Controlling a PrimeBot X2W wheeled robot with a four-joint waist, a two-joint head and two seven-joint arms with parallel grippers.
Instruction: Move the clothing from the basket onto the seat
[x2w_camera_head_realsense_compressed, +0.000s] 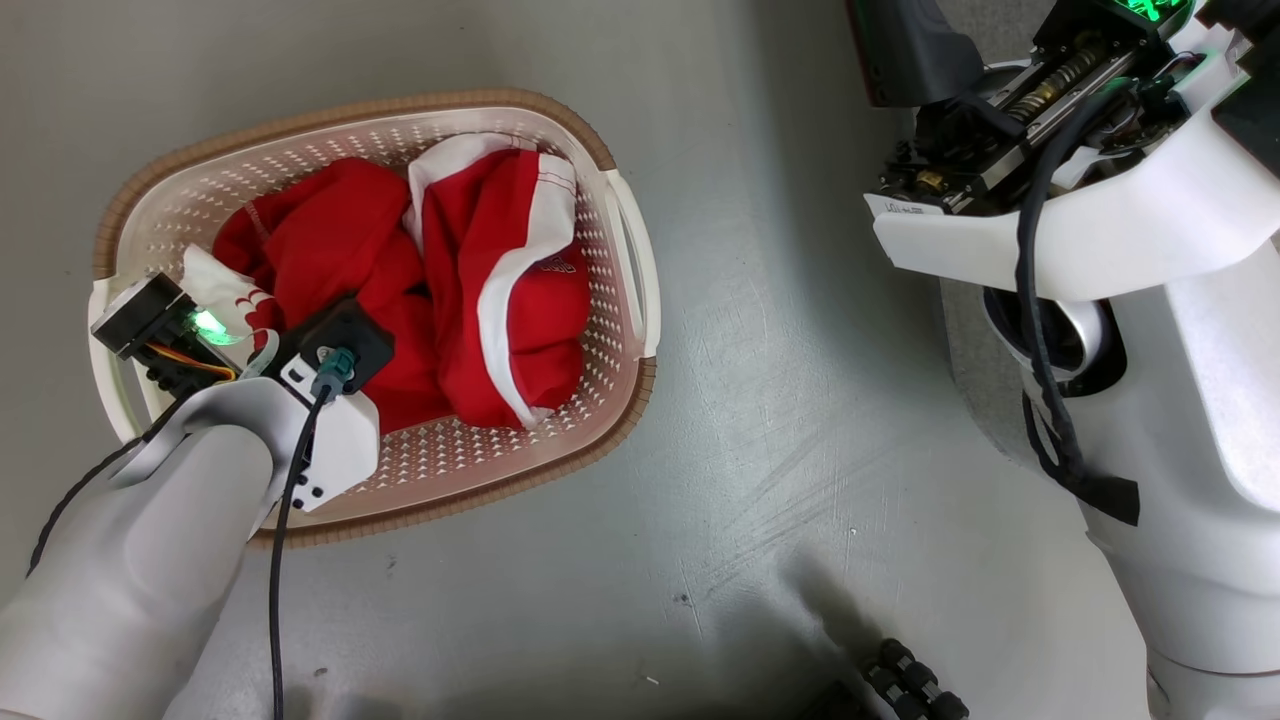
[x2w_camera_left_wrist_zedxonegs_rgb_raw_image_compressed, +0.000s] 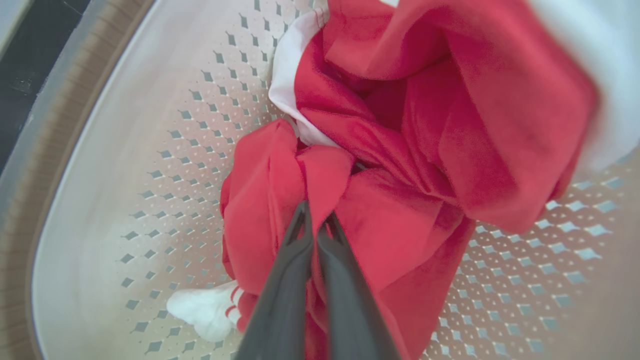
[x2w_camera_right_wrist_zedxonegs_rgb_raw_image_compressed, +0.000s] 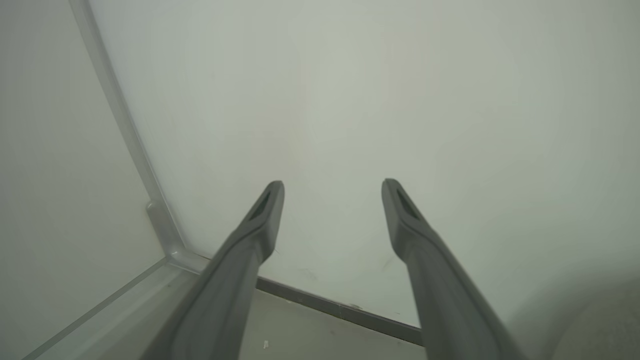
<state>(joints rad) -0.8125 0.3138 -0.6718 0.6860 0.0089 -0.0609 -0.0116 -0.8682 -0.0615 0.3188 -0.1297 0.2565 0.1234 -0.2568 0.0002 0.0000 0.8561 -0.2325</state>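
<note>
While bright red soft fabric clothing (x2w_camera_head_realsense_compressed: 330, 240) sits bunched in cream perforated plastic basket (x2w_camera_head_realsense_compressed: 450, 100), left gripper (x2w_camera_left_wrist_zedxonegs_rgb_raw_image_compressed: 315, 220) pinches a thin fold at 8 o'clock, likely light, limp, draggy; right gripper (x2w_camera_right_wrist_zedxonegs_rgb_raw_image_compressed: 332, 192) wide, empty.

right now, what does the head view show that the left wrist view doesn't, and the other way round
Head view: the whole basket standing on the grey floor, the clothing as two heaps side by side, and the right arm off to one side. Left wrist view: up close, the left gripper shut on a red fold. Both: red-and-white clothing lying inside the perforated basket.
</note>
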